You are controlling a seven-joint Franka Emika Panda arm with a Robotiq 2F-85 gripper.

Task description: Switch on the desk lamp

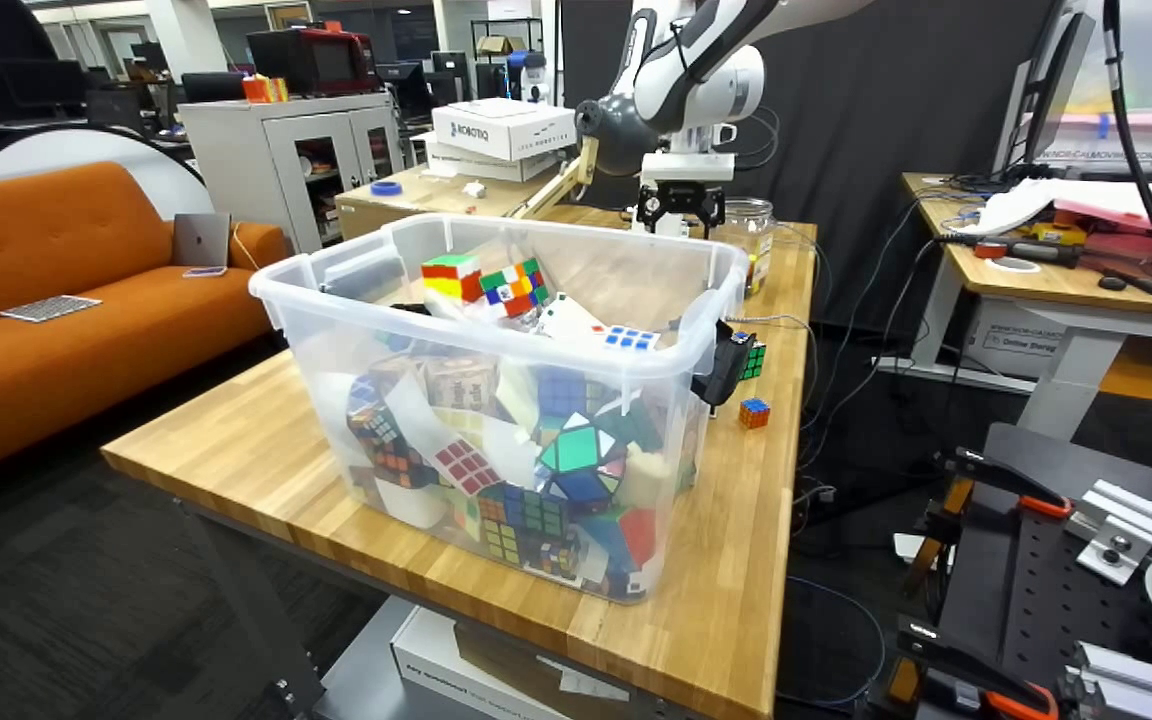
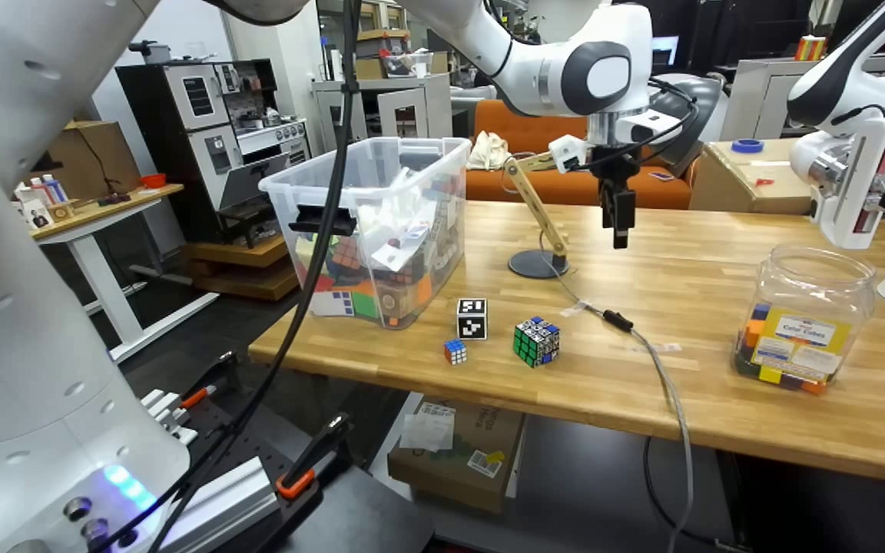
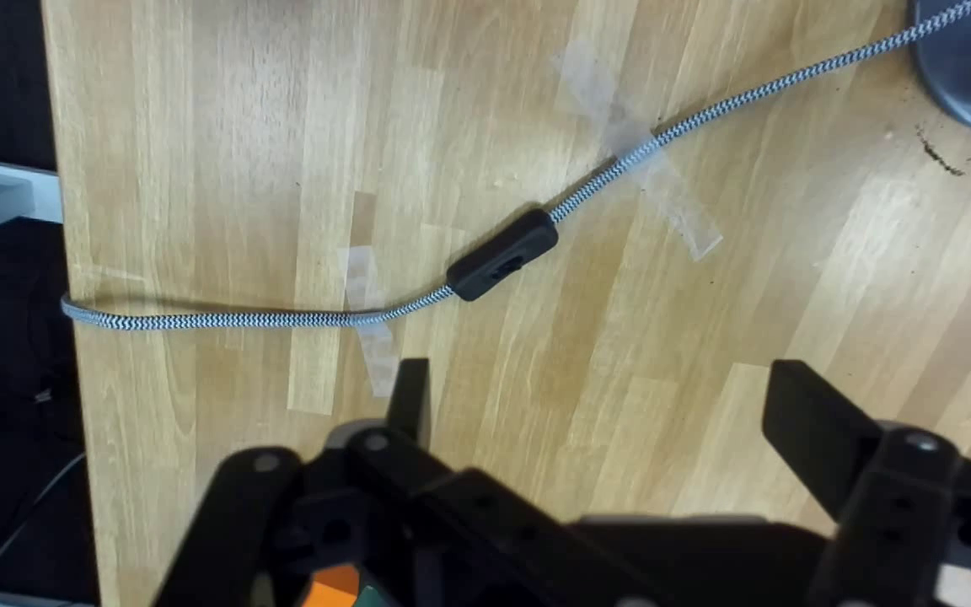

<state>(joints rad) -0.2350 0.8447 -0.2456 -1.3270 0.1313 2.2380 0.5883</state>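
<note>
The desk lamp has a jointed wooden arm (image 2: pixel 538 203), a dark grey rounded head (image 1: pixel 621 140) and a round dark base (image 2: pixel 532 264). Its base edge also shows in the wrist view (image 3: pixel 970 80). I see no clear glow at the head. A grey-white braided cord runs from the base to a black inline switch (image 3: pixel 502 255), which lies on the table and also shows in an exterior view (image 2: pixel 618 321). My gripper (image 3: pixel 599 379) is open and empty, pointing down above the table, with the switch ahead of its left finger. It also shows in both exterior views (image 1: pixel 681 210) (image 2: pixel 618 226).
Clear tape (image 3: pixel 662 173) holds the cord down. A clear bin (image 2: pixel 366 184) of puzzle cubes stands on the table. Near it are a puzzle cube (image 2: pixel 536 342), a small cube (image 2: pixel 455 352) and a marker cube (image 2: pixel 472 319). A clear jar (image 2: pixel 811 322) and another robot arm (image 2: pixel 857 153) are opposite.
</note>
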